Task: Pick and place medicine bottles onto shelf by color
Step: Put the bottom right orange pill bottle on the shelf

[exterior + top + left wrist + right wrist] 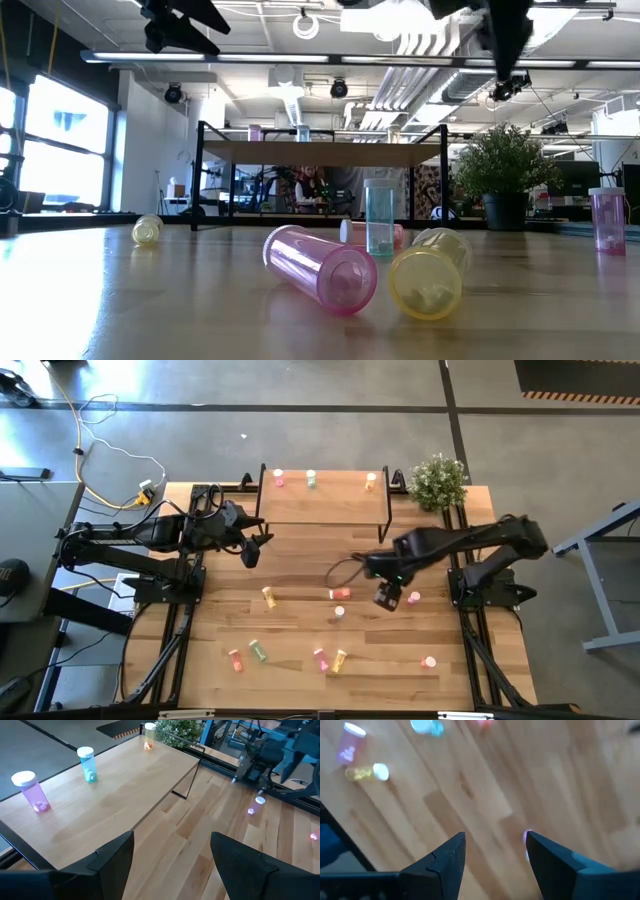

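Right end effector (388, 598) spread wide, empty, above small pink plastic medicine bottle (414, 598) upright on wooden counter (300, 560); light, rigid, tippy; best gripped mid-body. Left end effector (252, 552) wide, idle near shelf (325, 505).

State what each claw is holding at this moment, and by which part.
Nothing is held. The left claw hangs open beside the shelf; the right claw hangs open over the tabletop, with no bottle between its fingers.
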`<state>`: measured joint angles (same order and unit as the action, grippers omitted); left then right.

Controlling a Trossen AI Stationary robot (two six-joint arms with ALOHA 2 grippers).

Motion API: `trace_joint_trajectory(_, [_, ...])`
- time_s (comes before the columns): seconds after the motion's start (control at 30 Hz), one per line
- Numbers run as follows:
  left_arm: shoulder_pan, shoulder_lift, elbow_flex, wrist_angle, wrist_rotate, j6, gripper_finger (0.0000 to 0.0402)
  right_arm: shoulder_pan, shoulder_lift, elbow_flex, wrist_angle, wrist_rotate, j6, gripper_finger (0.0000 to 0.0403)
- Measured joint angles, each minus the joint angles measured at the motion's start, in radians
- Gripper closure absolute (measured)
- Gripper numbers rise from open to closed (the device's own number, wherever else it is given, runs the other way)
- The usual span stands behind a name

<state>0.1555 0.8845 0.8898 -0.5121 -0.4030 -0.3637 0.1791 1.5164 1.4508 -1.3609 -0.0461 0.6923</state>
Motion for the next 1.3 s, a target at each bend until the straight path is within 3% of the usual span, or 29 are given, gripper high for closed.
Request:
trace_joint_trajectory(0.33, [0.0,0.0,0.0,0.0,0.007,-0.003,0.0147,0.223,-0.178,-0.207,0.005,-0.035,0.27,0.0202])
trace_joint_trajectory(0.53, [0.0,0.0,0.0,0.0,0.007,-0.005,0.0147,0.362,-0.22,-0.254,0.007,-0.041,0.366,0.0173])
trace_joint_trajectory(0.73, [0.0,0.0,0.0,0.0,0.003,-0.051,0.0147,0.554,-0.221,-0.255,0.064,-0.008,0.363,0.0156])
trace_joint_trajectory(0.93, [0.0,0.0,0.0,0.0,0.002,-0.052,0.0147,0.718,-0.216,-0.255,0.145,0.134,0.455,0.0155])
trace_joint_trajectory(1.3, [0.0,0.0,0.0,0.0,0.003,-0.056,0.0147,0.835,-0.073,-0.255,0.234,0.159,0.541,0.0155])
